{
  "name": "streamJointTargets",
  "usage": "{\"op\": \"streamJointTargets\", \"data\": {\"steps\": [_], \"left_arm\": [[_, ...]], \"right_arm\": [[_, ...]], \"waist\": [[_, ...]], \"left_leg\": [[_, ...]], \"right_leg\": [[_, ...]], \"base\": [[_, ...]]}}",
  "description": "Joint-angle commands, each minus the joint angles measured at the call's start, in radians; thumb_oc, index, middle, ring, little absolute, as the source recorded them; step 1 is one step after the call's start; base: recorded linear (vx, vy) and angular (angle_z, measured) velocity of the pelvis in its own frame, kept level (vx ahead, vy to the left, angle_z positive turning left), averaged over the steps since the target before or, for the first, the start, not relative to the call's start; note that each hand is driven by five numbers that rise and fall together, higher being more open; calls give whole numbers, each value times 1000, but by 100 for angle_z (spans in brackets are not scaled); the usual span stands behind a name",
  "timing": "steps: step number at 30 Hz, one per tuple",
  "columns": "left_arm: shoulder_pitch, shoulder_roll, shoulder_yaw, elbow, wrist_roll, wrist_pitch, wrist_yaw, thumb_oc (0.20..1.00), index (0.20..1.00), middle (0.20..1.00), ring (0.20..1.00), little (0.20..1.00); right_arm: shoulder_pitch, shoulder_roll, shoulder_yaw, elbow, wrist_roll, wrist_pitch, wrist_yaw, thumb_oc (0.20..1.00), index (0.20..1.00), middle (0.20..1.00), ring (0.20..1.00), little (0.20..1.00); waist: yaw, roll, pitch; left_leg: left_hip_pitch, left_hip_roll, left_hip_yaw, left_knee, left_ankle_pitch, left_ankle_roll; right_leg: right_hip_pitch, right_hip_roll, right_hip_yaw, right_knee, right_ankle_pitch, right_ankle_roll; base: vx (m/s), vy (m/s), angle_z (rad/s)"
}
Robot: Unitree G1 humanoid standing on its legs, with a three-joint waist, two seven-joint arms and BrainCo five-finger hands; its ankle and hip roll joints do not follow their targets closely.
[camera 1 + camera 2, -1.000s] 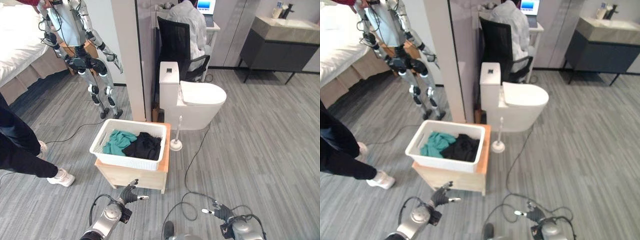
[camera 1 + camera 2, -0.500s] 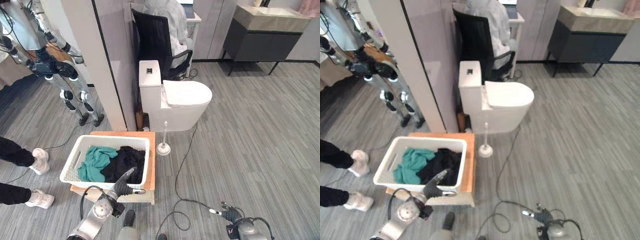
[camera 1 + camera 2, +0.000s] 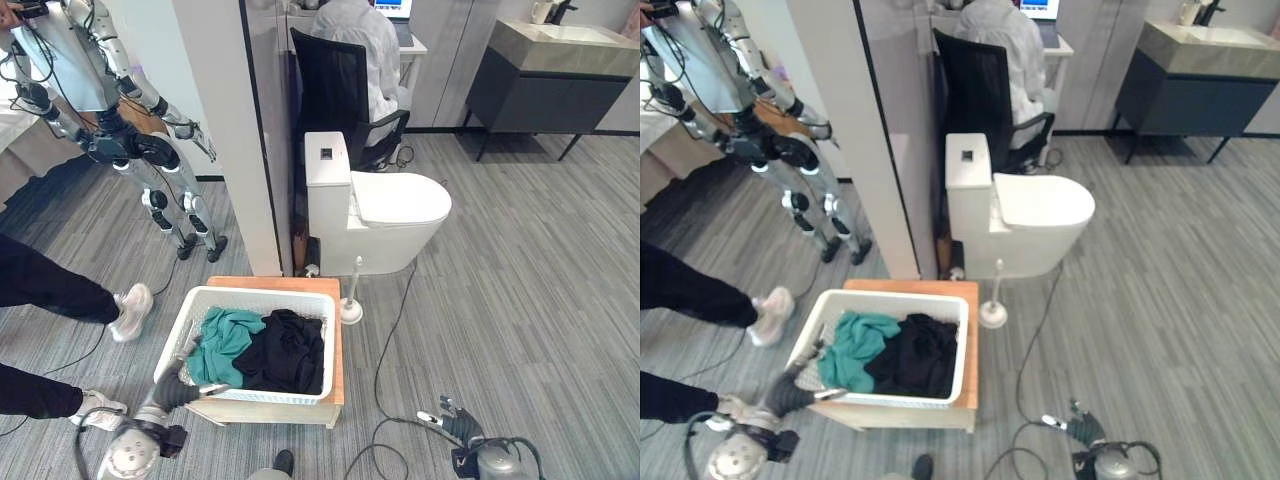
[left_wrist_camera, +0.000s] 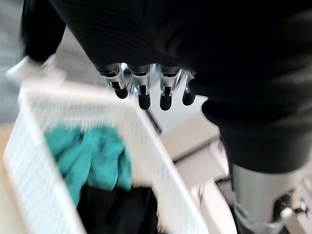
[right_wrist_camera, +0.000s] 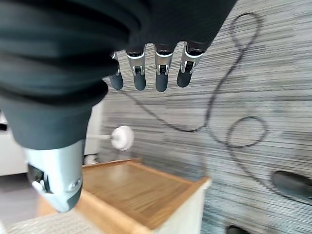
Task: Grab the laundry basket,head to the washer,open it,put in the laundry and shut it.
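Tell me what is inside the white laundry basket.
The laundry basket holds a teal garment on the robot's left and a black garment beside it, partly overlapping. Whatever lies beneath the clothes, including the basket's floor, is covered.

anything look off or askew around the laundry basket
The white laundry basket sits askew on the low wooden stand, its left side overhanging the edge. The teal and black clothes stay inside; nothing has spilled.

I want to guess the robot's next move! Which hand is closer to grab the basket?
Probably the left hand: it reaches the near left corner of the white plastic laundry basket, while the right hand hangs over the grey floor, apart from it.
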Motion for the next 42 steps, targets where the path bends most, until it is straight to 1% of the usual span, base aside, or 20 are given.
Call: {"op": "streamJointTargets", "data": {"steps": [1, 4, 8, 9, 10, 12, 13, 14, 15, 16, 19, 20, 21, 23, 24, 25, 26, 29, 34, 42], "left_arm": [[-55, 22, 22, -37, 57, -55, 49, 1000, 1000, 1000, 1000, 1000], [-131, 35, 6, 28, 99, -36, 88, 1000, 1000, 1000, 1000, 1000], [-285, 45, -73, 191, 105, 17, 130, 1000, 1000, 1000, 1000, 1000], [-291, 46, -76, 197, 104, 15, 132, 1000, 1000, 1000, 1000, 1000], [-354, 52, -104, 272, 103, 36, 154, 1000, 1000, 1000, 1000, 1000], [-491, 49, -140, 400, 55, 80, 193, 1000, 1000, 1000, 1000, 1000], [-501, 50, -144, 408, 53, 77, 196, 1000, 1000, 1000, 1000, 1000], [-547, 57, -149, 449, 48, 94, 218, 1000, 1000, 1000, 1000, 1000], [-642, 83, -161, 517, 34, 110, 252, 1000, 1000, 1000, 1000, 1000], [-682, 91, -163, 538, 21, 112, 266, 1000, 1000, 1000, 1000, 1000], [-766, 106, -164, 542, -24, 107, 297, 1000, 1000, 1000, 1000, 1000], [-769, 107, -166, 544, -25, 106, 297, 1000, 1000, 1000, 1000, 1000], [-828, 126, -170, 541, -44, 99, 328, 1000, 1000, 1000, 1000, 1000], [-878, 152, -167, 538, -52, 97, 353, 1000, 1000, 1000, 1000, 1000], [-881, 154, -168, 539, -53, 97, 354, 1000, 1000, 1000, 1000, 1000], [-913, 189, -157, 520, -33, 101, 383, 1000, 1000, 1000, 1000, 1000], [-913, 189, -158, 520, -33, 101, 384, 1000, 1000, 1000, 1000, 1000], [-920, 228, -123, 487, 20, 113, 421, 1000, 1000, 1000, 1000, 1000], [-878, 252, -52, 410, 76, 124, 453, 1000, 1000, 1000, 1000, 1000], [-833, 267, 19, 317, 117, 129, 475, 1000, 1000, 1000, 1000, 1000]], "right_arm": [[-31, -75, -17, -75, -22, -27, 7, 1000, 1000, 1000, 1000, 1000], [-56, -77, -8, -106, -9, -25, 5, 1000, 1000, 1000, 1000, 1000], [-120, -66, 23, -128, 12, -12, 7, 1000, 1000, 1000, 1000, 1000], [-122, -66, 21, -128, 13, -12, 7, 1000, 1000, 1000, 1000, 1000], [-150, -57, 38, -135, 24, -8, 8, 1000, 1000, 1000, 1000, 1000], [-207, -39, 72, -161, 56, 0, 5, 1000, 1000, 1000, 1000, 1000], [-212, -39, 69, -160, 57, 1, 5, 1000, 1000, 1000, 1000, 1000], [-229, -34, 80, -173, 65, 4, 3, 1000, 1000, 1000, 1000, 1000], [-255, -30, 101, -195, 85, 2, 1, 1000, 1000, 1000, 1000, 1000], [-267, -28, 109, -202, 93, -1, -1, 1000, 1000, 1000, 1000, 1000], [-288, -22, 131, -214, 110, -8, -4, 1000, 1000, 1000, 1000, 1000], [-290, -21, 130, -213, 110, -8, -4, 1000, 1000, 1000, 1000, 1000], [-302, -16, 142, -210, 118, -14, -9, 1000, 1000, 1000, 1000, 1000], [-302, -11, 148, -200, 131, -20, -13, 1000, 1000, 1000, 1000, 1000], [-304, -10, 148, -199, 131, -21, -13, 1000, 1000, 1000, 1000, 1000], [-296, 0, 156, -191, 148, -29, -10, 1000, 1000, 1000, 1000, 1000], [-297, 1, 156, -190, 148, -30, -10, 1000, 1000, 1000, 1000, 1000], [-285, 10, 159, -192, 152, -38, -5, 1000, 1000, 1000, 1000, 1000], [-273, 27, 170, -186, 136, -37, -1, 1000, 1000, 1000, 1000, 1000], [-262, 38, 193, -183, 109, -33, 11, 1000, 1000, 1000, 1000, 1000]], "waist": [[11, -32, -34], [7, -35, -39], [1, -41, -40], [2, -41, -39], [-2, -44, -36], [-11, -56, -18], [-9, -57, -14], [-13, -62, -1], [-17, -74, 29], [-17, -81, 50], [-12, -102, 104], [-13, -102, 104], [-9, -119, 141], [-5, -135, 172], [-5, -136, 173], [1, -155, 199], [1, -156, 198], [6, -178, 212], [20, -207, 216], [20, -217, 204]], "left_leg": [[-17, 94, 7, 53, -47, -29], [-4, 99, 9, 34, -52, -33], [1, 106, 14, 15, -39, -38], [0, 106, 14, 16, -38, -38], [-1, 111, 14, 13, -39, -40], [-14, 122, 18, 12, -39, -42], [-21, 122, 17, 15, -31, -42], [-32, 126, 19, 16, -28, -43], [-51, 136, 18, 17, -30, -45], [-69, 138, 16, 24, -28, -45], [-125, 145, 6, 48, -21, -46], [-129, 145, 4, 52, -22, -47], [-170, 147, -5, 78, -22, -47], [-205, 146, -14, 99, -21, -47], [-208, 145, -15, 103, -22, -47], [-239, 143, -24, 114, -21, -47], [-241, 143, -25, 116, -22, -47], [-264, 141, -26, 117, -20, -50], [-281, 146, -26, 119, -22, -52], [-269, 149, -19, 102, -23, -55]], "right_leg": [[-55, -59, -55, 32, 12, 66], [-51, -56, -57, 25, 5, 67], [-55, -55, -57, 18, 14, 70], [-56, -55, -58, 18, 14, 70], [-58, -53, -55, 16, 16, 71], [-78, -46, -50, 18, 17, 72], [-85, -47, -50, 21, 23, 72], [-97, -44, -50, 22, 26, 73], [-120, -35, -46, 27, 26, 73], [-136, -33, -46, 32, 31, 73], [-182, -26, -50, 45, 42, 74], [-185, -26, -51, 46, 42, 74], [-212, -23, -55, 53, 51, 76], [-232, -21, -59, 56, 61, 79], [-233, -22, -60, 56, 61, 79], [-250, -21, -63, 50, 74, 85], [-251, -21, -64, 50, 74, 85], [-267, -21, -65, 41, 85, 88], [-278, -20, -63, 29, 91, 87], [-273, -18, -63, 20, 91, 85]], "base": [[80, 7, 1], [50, 19, 2], [18, 25, 1], [0, 0, 0], [-15, 22, -3], [-35, 2, -1], [-95, -9, -1], [-158, -22, -10], [-206, -37, -11], [-238, -42, -8], [-165, -27, -4], [-156, -29, -1], [-152, -30, -2], [-135, -24, 1], [-105, -16, 14], [-64, -10, 14], [-65, -11, 5], [0, 0, 0], [8, -14, 4], [0, 0, 0]]}}
